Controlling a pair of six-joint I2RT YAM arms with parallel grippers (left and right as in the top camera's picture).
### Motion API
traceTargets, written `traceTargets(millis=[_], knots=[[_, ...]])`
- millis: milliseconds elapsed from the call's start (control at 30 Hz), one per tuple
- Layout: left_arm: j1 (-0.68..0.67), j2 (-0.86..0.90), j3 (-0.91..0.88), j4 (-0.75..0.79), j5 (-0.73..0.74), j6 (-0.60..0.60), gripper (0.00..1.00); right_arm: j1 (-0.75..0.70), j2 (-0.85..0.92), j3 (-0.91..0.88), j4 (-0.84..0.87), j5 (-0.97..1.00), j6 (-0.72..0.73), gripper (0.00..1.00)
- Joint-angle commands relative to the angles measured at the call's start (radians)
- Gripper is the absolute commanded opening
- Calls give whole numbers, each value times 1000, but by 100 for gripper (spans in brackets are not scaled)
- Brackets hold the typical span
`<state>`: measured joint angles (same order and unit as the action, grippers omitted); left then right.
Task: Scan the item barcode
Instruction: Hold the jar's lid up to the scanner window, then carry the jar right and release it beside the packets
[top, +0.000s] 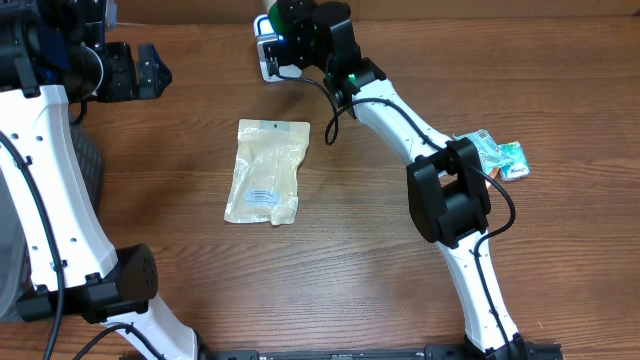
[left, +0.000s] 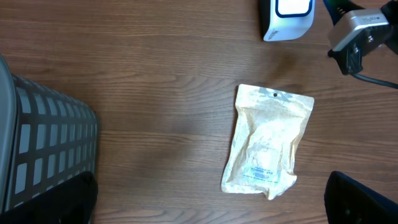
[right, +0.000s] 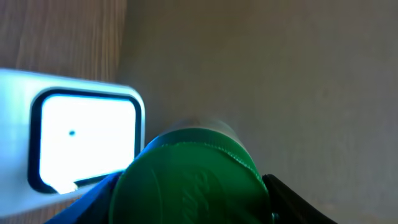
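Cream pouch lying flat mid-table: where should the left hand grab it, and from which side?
Probably top-down on the pouch, pinching its puffy, wrinkled end opposite the hang hole, across the short width. The sealed header strip lies flush on the table, leaving little to get under. The left hand is open.

Held in the right claw (right: 186, 202), the green-lidded item (right: 189, 174) is a blur — its raised lettering unreadable, its body mostly hidden behind the lid. The scanner (right: 84, 137) runs off the left edge. Print on the pouch (left: 267, 143) label — too small to read.
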<state>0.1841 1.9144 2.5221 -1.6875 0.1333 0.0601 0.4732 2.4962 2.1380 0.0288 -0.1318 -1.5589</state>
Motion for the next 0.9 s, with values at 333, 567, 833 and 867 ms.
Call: traceTargets(millis=[333,567,833,867], knots=[[-1,6,0,-2,-6,15,100,16,-75,28,5,-472,795,48],[-1,6,0,-2,-6,15,99,16,-106,28,-227,-685,1165,48],[-1,6,0,-2,-6,15,99,-42,-167,28,-636,-538,1158,43],[-1,6,0,-2,-6,15,100,-57,-186,29,-674,-509,1153,43]])
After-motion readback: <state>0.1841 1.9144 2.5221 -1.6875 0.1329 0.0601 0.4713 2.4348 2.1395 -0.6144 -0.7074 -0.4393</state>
